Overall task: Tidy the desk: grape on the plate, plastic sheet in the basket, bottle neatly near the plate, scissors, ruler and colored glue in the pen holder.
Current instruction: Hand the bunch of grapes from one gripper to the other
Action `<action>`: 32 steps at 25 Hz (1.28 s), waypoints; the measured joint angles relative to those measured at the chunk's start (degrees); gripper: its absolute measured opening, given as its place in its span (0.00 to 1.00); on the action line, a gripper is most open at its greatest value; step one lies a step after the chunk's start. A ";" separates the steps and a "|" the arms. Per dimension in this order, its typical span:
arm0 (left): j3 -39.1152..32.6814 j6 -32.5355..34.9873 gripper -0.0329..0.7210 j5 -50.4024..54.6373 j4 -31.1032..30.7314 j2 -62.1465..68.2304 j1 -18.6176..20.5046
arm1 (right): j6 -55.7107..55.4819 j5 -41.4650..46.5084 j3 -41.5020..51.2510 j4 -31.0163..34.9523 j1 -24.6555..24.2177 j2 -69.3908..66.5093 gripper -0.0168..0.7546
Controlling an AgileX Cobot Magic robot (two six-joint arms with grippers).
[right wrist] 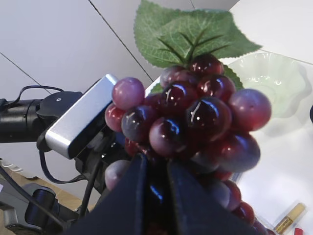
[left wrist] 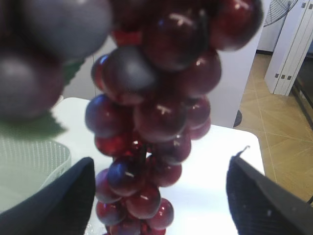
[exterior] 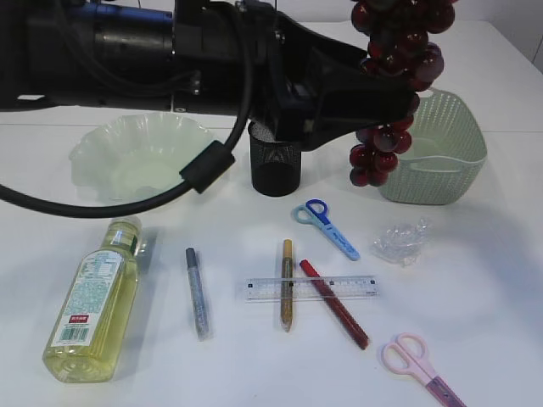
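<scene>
White tabletop [exterior: 475, 322], lit evenly, pale wall behind. Item: grape bunch [exterior: 394, 85], dark red, hanging at upper right of the exterior frame, long axis vertical, above and just left of the mint basket [exterior: 433, 161]. Right hand [right wrist: 154, 196]: nearly closed, fingers pinched into the bunch, seemingly on its stem, though berries hide the contact. Left hand [left wrist: 156, 196]: wide open, holding nothing; its two dark fingers [left wrist: 54, 200] stand either side of the bunch's lower berries without touching, the arm crossing the frame from upper left. Destination: scalloped green plate [exterior: 144, 157], centre left, well apart from the bunch and on the far side of the black mesh pen holder [exterior: 276, 165]. Judgement: the bunch must travel leftward, and the left arm is nearer the plate. Bottle [exterior: 93, 297] at lower left, lying down.
</scene>
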State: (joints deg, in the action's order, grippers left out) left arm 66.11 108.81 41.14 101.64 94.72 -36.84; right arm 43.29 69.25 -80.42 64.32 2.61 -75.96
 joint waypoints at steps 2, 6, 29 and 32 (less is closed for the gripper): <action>1.19 0.00 0.85 -0.12 0.00 0.42 -0.28 | 0.08 0.00 0.00 0.00 0.00 0.00 0.13; 3.39 0.00 0.84 -0.24 0.00 1.85 -0.35 | 0.08 0.00 0.00 0.09 0.00 0.00 0.13; 6.84 0.09 0.82 -4.37 0.00 3.84 -1.66 | 1.44 -1.38 0.00 1.21 0.00 -1.84 0.13; 6.84 0.09 0.82 -4.90 0.00 3.84 -1.66 | 1.66 -1.54 0.00 1.68 0.00 -1.95 0.13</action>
State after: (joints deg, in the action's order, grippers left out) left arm 72.95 108.91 36.23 101.64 98.56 -38.50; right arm 44.95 67.70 -80.42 66.00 2.61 -77.91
